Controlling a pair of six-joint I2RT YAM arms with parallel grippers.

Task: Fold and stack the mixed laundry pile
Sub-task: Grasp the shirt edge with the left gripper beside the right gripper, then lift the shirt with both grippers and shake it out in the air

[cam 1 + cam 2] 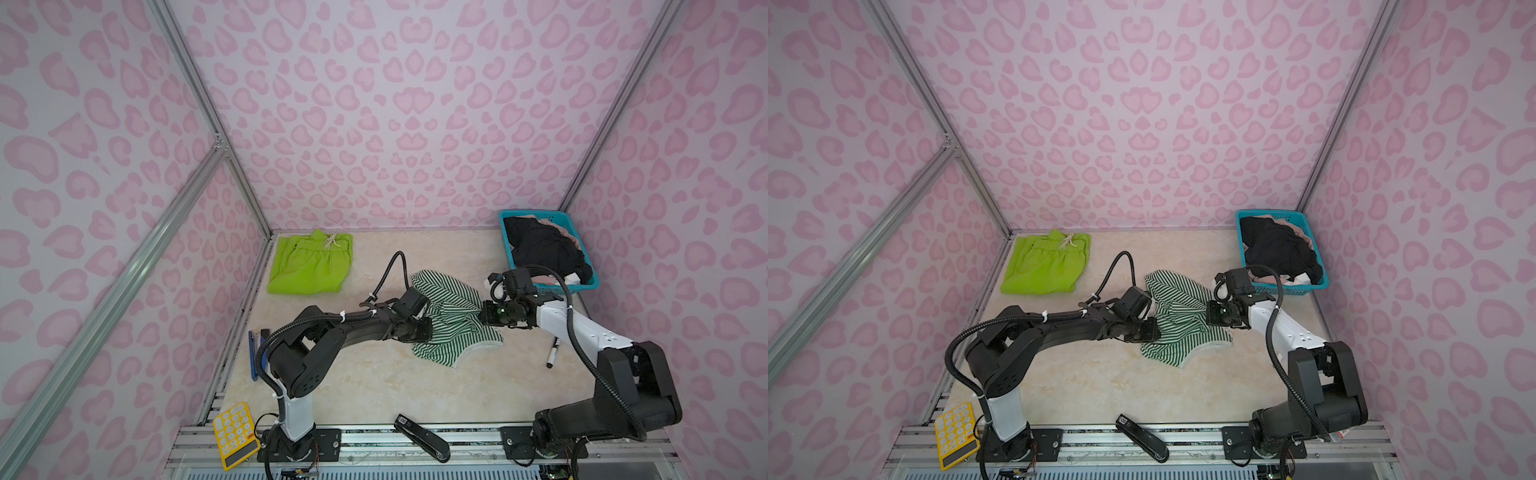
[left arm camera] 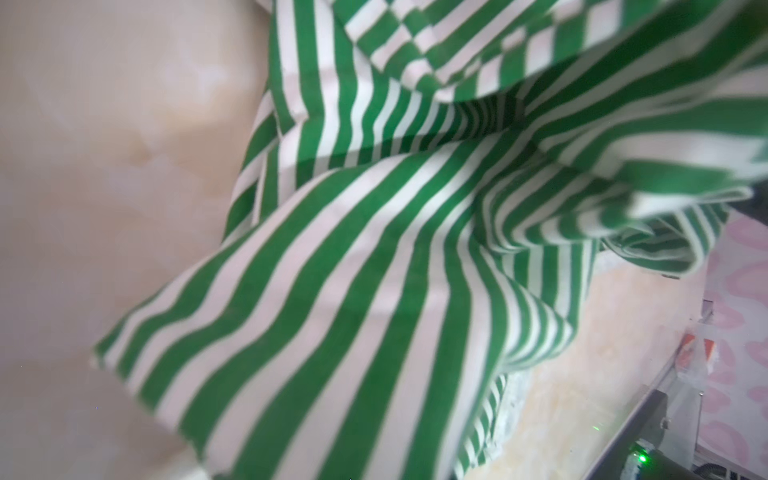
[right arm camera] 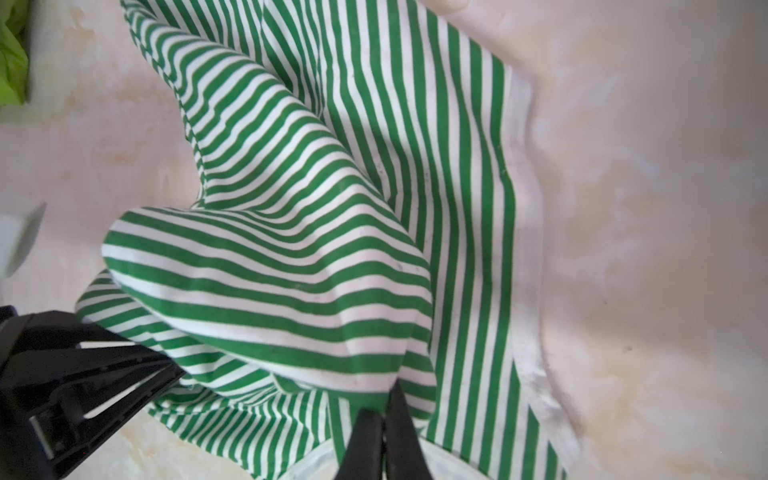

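Past the stapler [image 1: 422, 442], right claw [image 3: 386, 411] pinches the striped top [image 3: 291, 270]; left claw [image 1: 426, 328], blurred, is still closing.

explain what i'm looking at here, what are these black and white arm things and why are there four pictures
These are two robot arms bolted at the edge of a table, each ending in a gripper, a two-fingered pincer. Two pictures look down from overhead; two come from cameras on the arms' wrists, hence the cloth close-ups. The left gripper is closing and the right gripper is shut on a green-and-white striped top, one at each side. Lime-green shorts lie flat in the far left corner; black clothes sit in a teal basket. A yellow calculator, a stapler and a marker lie nearby.
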